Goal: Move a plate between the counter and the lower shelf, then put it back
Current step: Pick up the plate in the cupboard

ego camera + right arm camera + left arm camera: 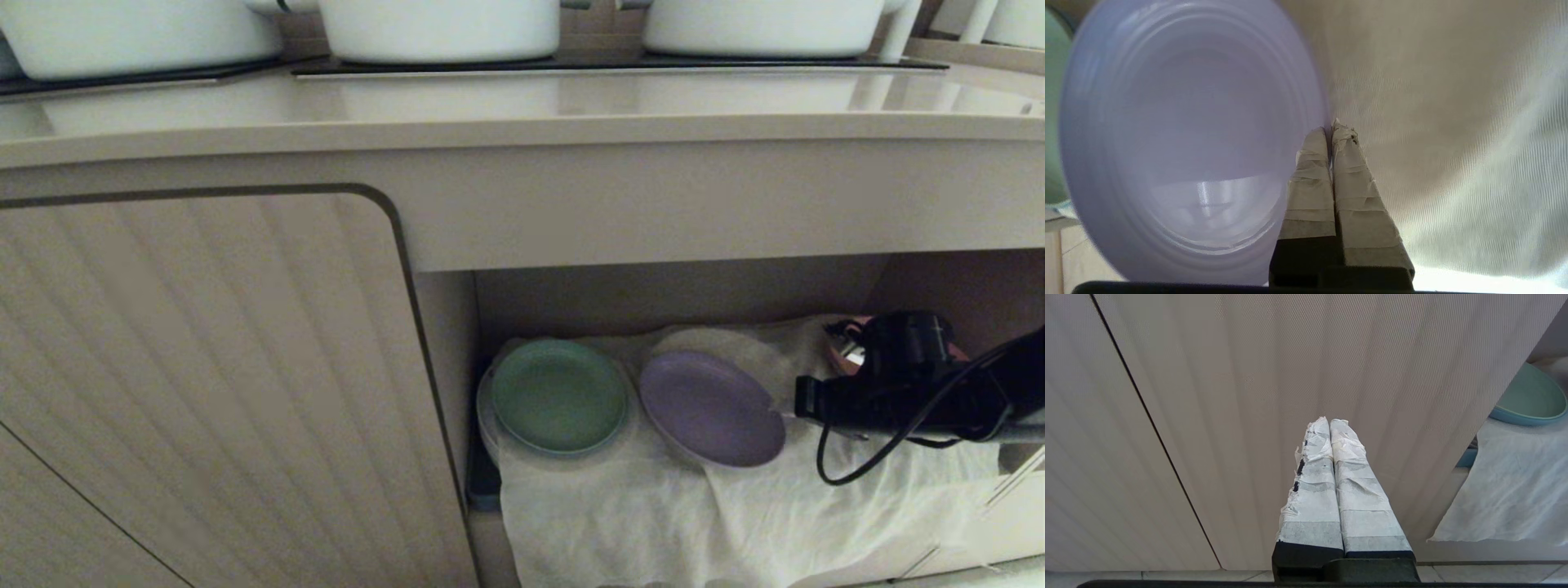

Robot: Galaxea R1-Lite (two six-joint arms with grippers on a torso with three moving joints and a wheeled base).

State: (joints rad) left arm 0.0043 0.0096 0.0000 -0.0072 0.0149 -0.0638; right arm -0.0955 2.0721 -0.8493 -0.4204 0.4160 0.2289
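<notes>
Right claw (1331, 128): fingers pressed together, nipping the near rim of the plate (710, 407), inside the lower shelf (669, 298).
Plate: lilac, tilted, far edge held clear of the white cloth (735, 523), rim pinched right at the claw's tips.
Grip: only a thin bite on the rim's edge, judged shallow.
Beside the claw: the green plate (559, 395) lies just past the lilac one, on the side away from the claw; something pink peeks out behind the claw's wrist.
Above the claw: the counter (522, 110) with white pots (441, 28) on the black hob panels.
Left claw (1331, 428): shut on nothing, parked facing the ribbed cabinet door (204, 367).
Risk: the plate may pivot or slip from so small a pinch when lifted.
Risk: its free edge may drag the cloth, or knock the green plate or the shelf's top edge on the way out.
</notes>
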